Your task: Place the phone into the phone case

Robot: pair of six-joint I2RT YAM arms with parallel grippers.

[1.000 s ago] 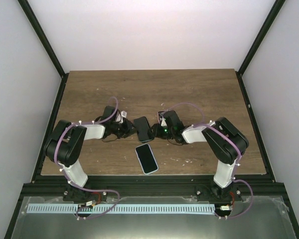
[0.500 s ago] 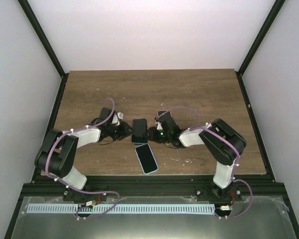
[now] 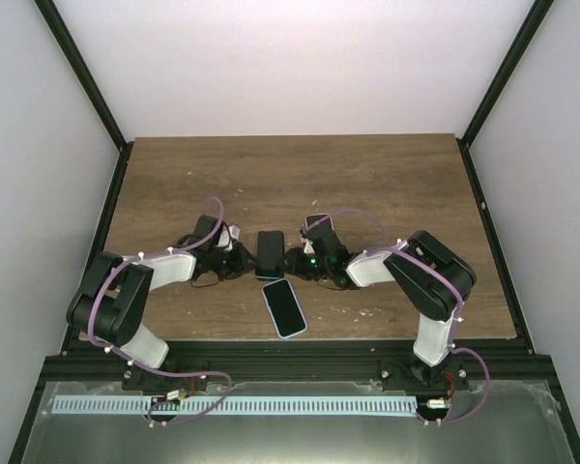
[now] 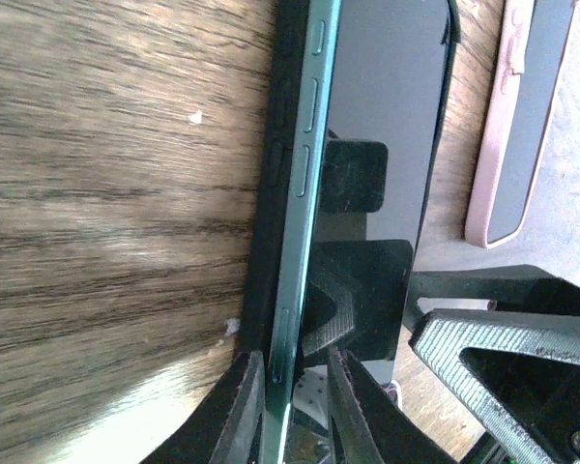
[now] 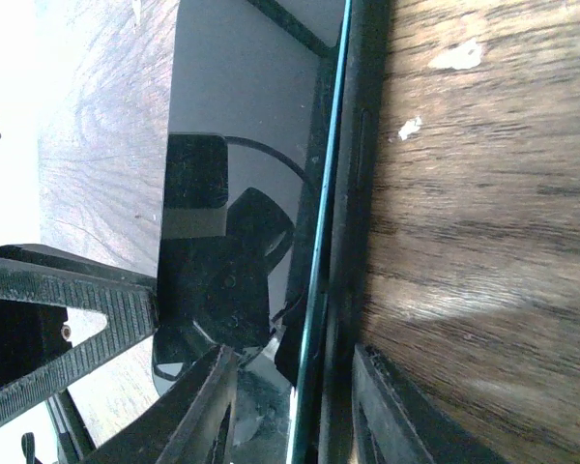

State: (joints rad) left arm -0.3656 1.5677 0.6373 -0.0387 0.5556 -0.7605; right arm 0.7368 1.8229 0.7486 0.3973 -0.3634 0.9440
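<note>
**Flanking the phone: one gripper on each long edge**

Top external view: the dark phone (image 3: 270, 254) lies flat on the wooden bench (image 3: 367, 174). It sits about midway between the left and right edges and nearer the near edge than the far one. The left gripper (image 3: 246, 259) meets its left long edge and the right gripper (image 3: 292, 261) its right one. From up here the case cannot be told apart from the phone. A pale-rimmed slab (image 3: 284, 307) lies just beside the phone, towards the near edge and clear of both grippers.

Left wrist view: the phone's teal side, with its buttons, runs along the rim of the black case (image 4: 290, 58). The case lies between the phone and the wood. The left gripper (image 4: 292, 367) is closing over this edge, its fingers (image 4: 353, 416) not yet tight on phone and case together. A pink-rimmed slab (image 4: 507, 126) shows beyond the screen.

Right wrist view: the right gripper (image 5: 295, 358) straddles the opposite edge. One finger (image 5: 387, 425) is against the case rim and the other sits over the glass. I cannot tell whether that second finger presses down, so whether this gripper is clamped or released is unclear.
</note>
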